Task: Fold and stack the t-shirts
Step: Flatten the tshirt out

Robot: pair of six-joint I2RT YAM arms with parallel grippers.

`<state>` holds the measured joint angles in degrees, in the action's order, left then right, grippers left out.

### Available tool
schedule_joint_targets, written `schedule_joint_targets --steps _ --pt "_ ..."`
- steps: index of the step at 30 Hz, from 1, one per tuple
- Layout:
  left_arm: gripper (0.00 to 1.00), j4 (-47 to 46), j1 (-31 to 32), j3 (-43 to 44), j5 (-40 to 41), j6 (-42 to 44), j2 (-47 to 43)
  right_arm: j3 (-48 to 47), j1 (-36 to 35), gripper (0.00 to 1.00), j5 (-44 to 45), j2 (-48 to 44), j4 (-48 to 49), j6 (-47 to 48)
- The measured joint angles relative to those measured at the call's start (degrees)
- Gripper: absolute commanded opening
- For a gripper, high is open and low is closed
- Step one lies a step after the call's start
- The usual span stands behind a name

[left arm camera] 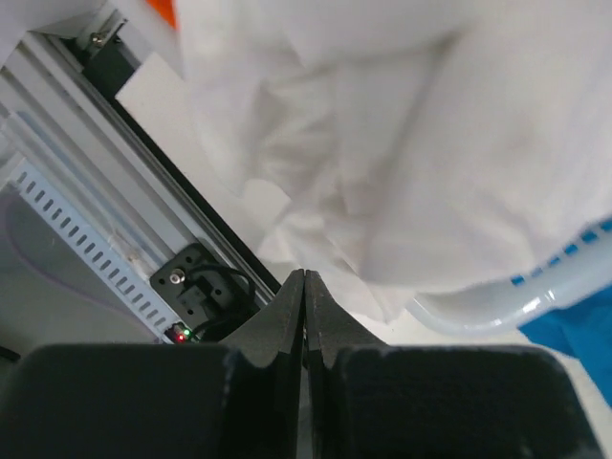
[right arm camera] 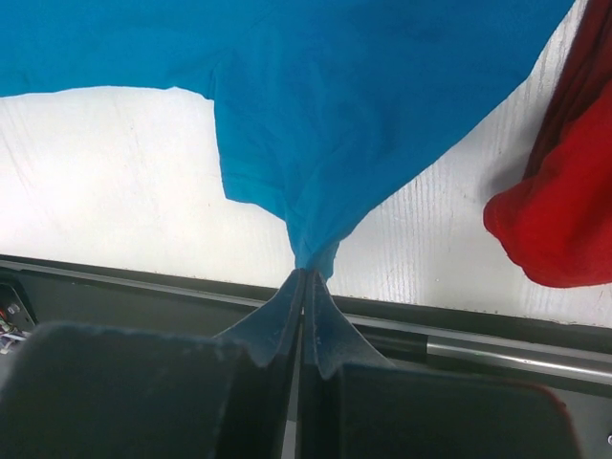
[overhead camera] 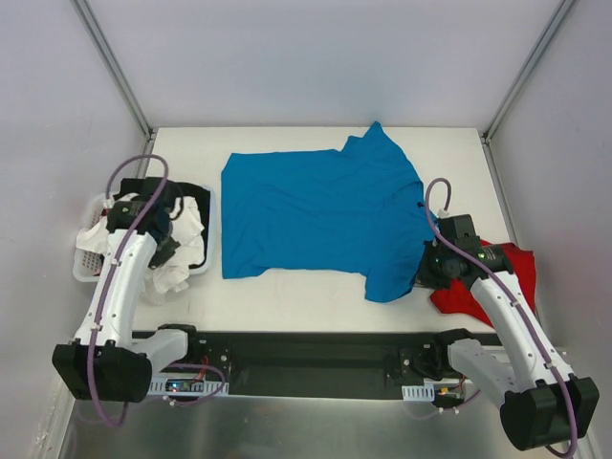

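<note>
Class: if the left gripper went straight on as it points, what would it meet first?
Probably the white garment hanging over the basket rim, just beyond the shut left gripper; depth unclear.

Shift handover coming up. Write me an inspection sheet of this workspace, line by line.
Surface: white table, no spills seen.
Job's things: turquoise-blue cotton t-shirt spread flat, unfolded; red cotton t-shirt crumpled at the right edge, partly under the right arm.
Clutter: white slatted plastic basket at left, holding a white cloth and a black cloth.
Grippers: left gripper fingers shut, beside the white cloth, gripping nothing visible; right gripper fingers shut on the turquoise-blue t-shirt's edge.
Cables: purple cable looped along each arm.
Surroundings: plain white walls, aluminium corner posts.
</note>
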<state>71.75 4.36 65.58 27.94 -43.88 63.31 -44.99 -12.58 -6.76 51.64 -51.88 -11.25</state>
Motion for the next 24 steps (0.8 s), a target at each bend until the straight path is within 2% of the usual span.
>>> schedule_joint_targets --steps 4,9,13,18,24 --pt "0.0 -3.3 -12.1 0.3 -1.0 7.1 -0.3 0.0 0.0 0.01 -0.2 -0.1 -0.3 0.0" --pt "0.01 -7.1 -19.3 1.6 -4.5 10.6 0.3 0.0 0.0 0.01 -0.9 -0.1 -0.4 0.1" --pt "0.0 -11.4 -21.9 0.5 -9.1 11.8 4.3 0.0 0.0 0.01 -1.2 0.8 -0.5 0.9" --pt "0.0 -16.7 -22.5 -5.3 -16.1 12.2 13.2 -0.7 0.0 0.01 -1.2 2.0 -0.9 1.8" --pt "0.0 -18.3 -23.4 -4.3 -20.0 13.9 20.7 -0.7 0.0 0.01 -1.2 2.5 -1.1 2.4"
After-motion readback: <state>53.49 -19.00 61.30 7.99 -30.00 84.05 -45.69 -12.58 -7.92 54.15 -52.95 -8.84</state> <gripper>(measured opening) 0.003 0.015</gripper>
